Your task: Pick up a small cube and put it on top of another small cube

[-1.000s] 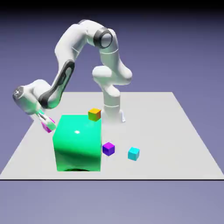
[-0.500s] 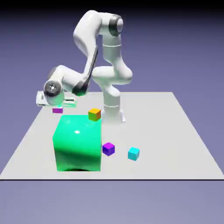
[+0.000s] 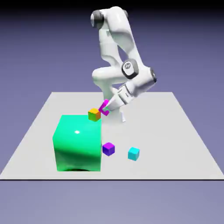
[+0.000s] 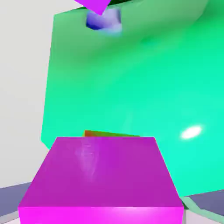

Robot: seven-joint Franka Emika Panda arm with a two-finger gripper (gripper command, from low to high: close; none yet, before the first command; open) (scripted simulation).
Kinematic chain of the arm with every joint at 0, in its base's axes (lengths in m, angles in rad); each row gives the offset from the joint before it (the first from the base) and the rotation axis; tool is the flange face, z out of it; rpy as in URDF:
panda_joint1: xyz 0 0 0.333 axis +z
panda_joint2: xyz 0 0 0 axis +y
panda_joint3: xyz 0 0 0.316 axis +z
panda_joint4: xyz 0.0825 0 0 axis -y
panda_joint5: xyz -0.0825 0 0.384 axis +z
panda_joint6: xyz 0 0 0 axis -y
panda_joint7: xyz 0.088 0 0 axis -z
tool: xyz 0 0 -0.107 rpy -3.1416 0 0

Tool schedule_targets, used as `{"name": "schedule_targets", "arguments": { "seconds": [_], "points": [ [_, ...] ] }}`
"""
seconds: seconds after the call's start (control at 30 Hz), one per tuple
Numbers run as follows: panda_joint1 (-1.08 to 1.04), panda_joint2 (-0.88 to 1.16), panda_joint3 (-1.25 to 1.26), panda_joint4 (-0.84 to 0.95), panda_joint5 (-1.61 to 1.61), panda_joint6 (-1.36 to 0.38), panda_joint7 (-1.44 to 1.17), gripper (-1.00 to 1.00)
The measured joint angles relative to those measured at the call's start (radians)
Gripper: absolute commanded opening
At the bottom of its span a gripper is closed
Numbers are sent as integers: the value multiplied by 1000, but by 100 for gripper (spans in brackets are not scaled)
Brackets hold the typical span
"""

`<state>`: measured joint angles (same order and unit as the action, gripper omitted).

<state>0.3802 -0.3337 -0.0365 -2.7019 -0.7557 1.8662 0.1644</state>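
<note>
Now magenta cube (image 3: 104,107): gripped between the fingertips (image 3: 107,109), carried across from the exterior view's left, tilted.
Orange-topped cube (image 3: 94,115): left unmoved beside the green cube's (image 3: 78,142) upper edge; placing is brought near, levelling probably needed.

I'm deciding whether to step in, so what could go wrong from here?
The magenta cube, held tilted in the gripper, might land crooked or slip off. It's close beside the orange-topped cube, so a sideways approach could knock that one away. The big green cube is near too, and could get bumped.
</note>
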Motion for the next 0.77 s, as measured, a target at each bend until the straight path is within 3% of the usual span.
{"name": "schedule_targets", "arguments": {
  "seconds": [0.43,0.67,0.7,0.77],
  "points": [
    [-120,183,-154,-70,258,551,-102,-100],
    [-166,401,-185,-74,122,771,-2,-100],
    [-164,405,-185,-74,119,776,0,100],
    [-164,405,-186,-74,118,776,0,100]
  ]
}}
